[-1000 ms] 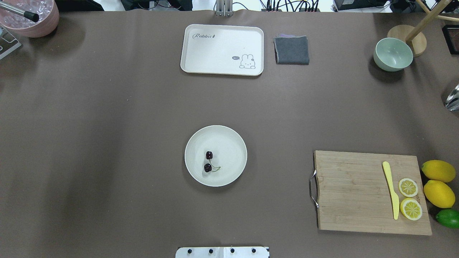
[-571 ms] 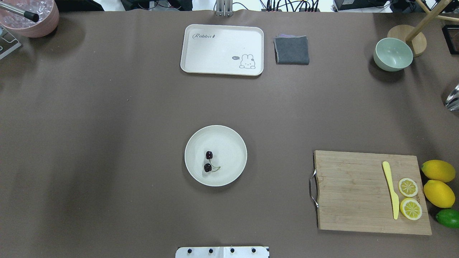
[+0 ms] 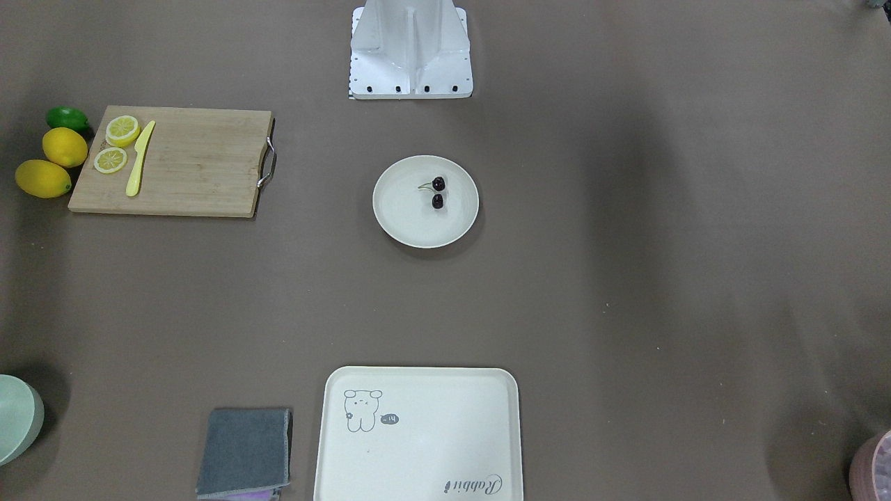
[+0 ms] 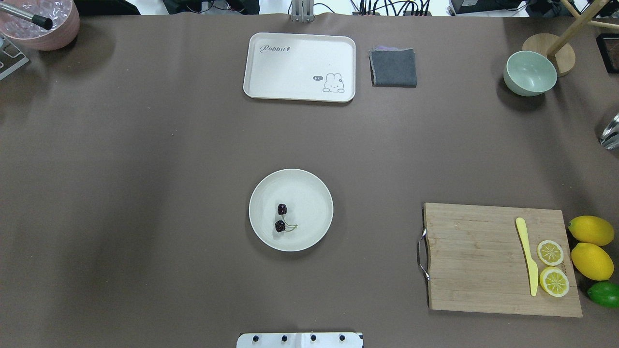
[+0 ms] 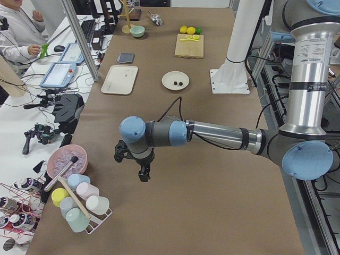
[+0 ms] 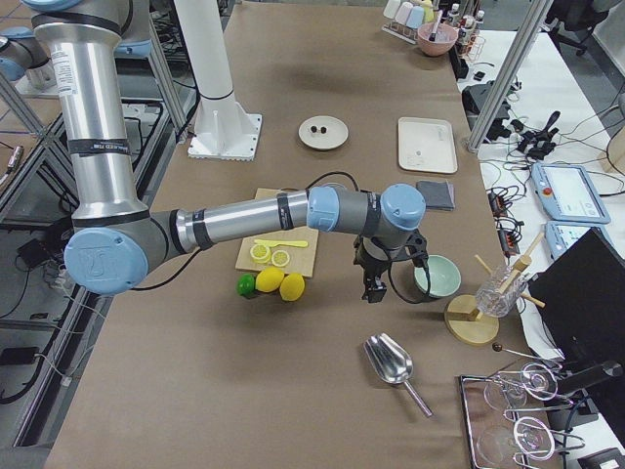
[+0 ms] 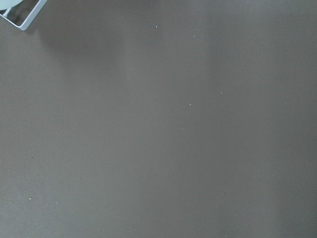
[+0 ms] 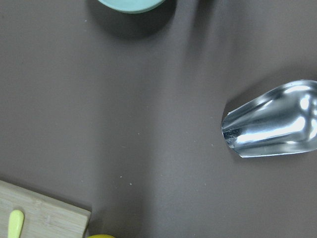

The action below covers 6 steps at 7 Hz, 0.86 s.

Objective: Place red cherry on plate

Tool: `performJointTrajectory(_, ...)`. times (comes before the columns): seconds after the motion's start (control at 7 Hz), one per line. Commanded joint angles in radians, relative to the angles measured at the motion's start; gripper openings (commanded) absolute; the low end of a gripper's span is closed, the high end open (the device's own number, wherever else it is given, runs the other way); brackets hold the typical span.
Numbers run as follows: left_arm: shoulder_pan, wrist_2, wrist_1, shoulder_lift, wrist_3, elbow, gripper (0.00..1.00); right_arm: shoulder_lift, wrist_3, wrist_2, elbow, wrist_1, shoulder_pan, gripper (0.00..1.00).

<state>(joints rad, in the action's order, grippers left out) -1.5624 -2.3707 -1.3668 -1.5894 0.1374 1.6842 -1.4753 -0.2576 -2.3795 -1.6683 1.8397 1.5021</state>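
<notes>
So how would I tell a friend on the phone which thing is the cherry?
Find the round cream plate near the middle of the brown table, nearer the robot than the rectangular tray. On it lies the red cherry: two tiny, glossy, near-black fruits joined by thin green stems, far smaller and darker than the lemons.

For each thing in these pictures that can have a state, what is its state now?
red cherry, lying on the plate, not held.
plate, flat on the table.
left gripper, over bare table, open or shut cannot be told.
right gripper, near the green bowl, likewise cannot be told.
lemon slices, cut, on the cutting board.
grey cloth, folded.
</notes>
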Motion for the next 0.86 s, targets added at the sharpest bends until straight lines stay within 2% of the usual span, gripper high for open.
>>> performJointTrajectory(0.0, -0.002, 0.042, -0.005, 0.038, 0.002, 0.003, 0.98, -0.11, -0.017, 0.003, 0.033, -0.162, 0.001, 1.0)
performJointTrajectory(0.14, -0.004, 0.035, -0.024, 0.077, 0.002, 0.008, 0.98, -0.134, -0.012, 0.016, 0.022, -0.163, 0.003, 1.0)
performJointTrajectory(0.43, -0.011, 0.033, -0.145, 0.185, 0.001, 0.025, 0.98, -0.174, -0.008, 0.034, -0.008, -0.163, 0.029, 1.0)
performJointTrajectory(0.71, -0.013, 0.031, -0.149, 0.218, 0.002, 0.034, 0.98, -0.275, 0.001, 0.03, -0.141, -0.149, 0.039, 1.0)
